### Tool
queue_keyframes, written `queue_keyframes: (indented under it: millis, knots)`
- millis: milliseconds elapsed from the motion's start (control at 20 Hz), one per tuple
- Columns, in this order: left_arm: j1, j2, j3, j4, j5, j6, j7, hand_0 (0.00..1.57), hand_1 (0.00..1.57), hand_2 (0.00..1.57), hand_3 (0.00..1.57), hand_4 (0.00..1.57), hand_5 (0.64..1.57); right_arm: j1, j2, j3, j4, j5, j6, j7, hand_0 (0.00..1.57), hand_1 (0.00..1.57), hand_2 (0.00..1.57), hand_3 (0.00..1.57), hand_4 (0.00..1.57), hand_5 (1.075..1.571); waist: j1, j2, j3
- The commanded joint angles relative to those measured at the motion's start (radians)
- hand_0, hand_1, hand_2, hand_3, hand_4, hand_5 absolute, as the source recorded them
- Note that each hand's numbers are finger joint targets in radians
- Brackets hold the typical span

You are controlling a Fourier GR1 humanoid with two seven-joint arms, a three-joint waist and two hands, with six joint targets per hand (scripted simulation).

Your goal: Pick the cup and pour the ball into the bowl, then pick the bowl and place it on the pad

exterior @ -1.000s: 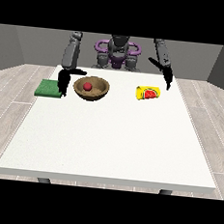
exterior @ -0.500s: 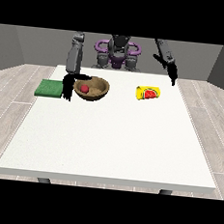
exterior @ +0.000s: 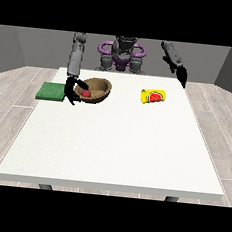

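A brown wooden bowl [exterior: 96, 87] with a red ball [exterior: 85, 92] inside is at the table's far left, tipped with its left rim lower. The hand at the view's left [exterior: 70, 91] grips that left rim, its thumb reaching over the edge towards the ball. Just left of the hand, the green pad [exterior: 50, 91] lies flat on the table. A yellow cup [exterior: 154, 96] with a red picture lies on its side at the far right. The hand at the view's right [exterior: 181, 76] hangs above and beyond the cup, fingers pointing down and holding nothing.
The white table [exterior: 115, 143] stretches bare towards the camera. The robot's torso [exterior: 122, 56] stands behind the far edge. The pad lies close to the table's left edge.
The hand at the view's left has closed on the bowl's rim, and the bowl has shifted left and tipped. The hand at the view's right has risen and drawn away from the cup.
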Motion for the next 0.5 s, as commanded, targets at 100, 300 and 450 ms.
queue_keyframes:
  millis: [100, 300, 450]
  knots:
    - [-0.052, -0.014, -0.031, -0.02, -0.018, -0.001, 0.002, 0.0, 0.0, 0.0, 0.0, 0.0, 0.716, 0.073, -0.132, 0.09, 0.086, 0.186, -0.231, 0.145, 1.57, 1.57, 1.57, 1.57, 1.3, 1.568, 0.092, 0.141, 0.0619]
    - [-0.026, -0.038, -0.066, -0.005, -0.027, -0.018, -0.007, 0.0, 0.0, 0.0, 0.0, 0.0, 0.716, 0.083, -0.174, 0.078, 0.054, 0.177, -0.255, 0.274, 1.57, 1.57, 1.57, 1.57, 1.24, 1.571, 0.134, 0.073, 0.0634]
    - [-0.077, -0.049, -0.059, 0.024, -0.024, -0.013, 0.037, 0.0, 0.0, 0.0, 0.0, 0.0, 0.711, 0.02, -0.19, 0.091, 0.023, 0.171, -0.239, 0.441, 1.57, 1.57, 1.57, 1.57, 1.18, 1.571, 0.155, 0.012, 0.0643]
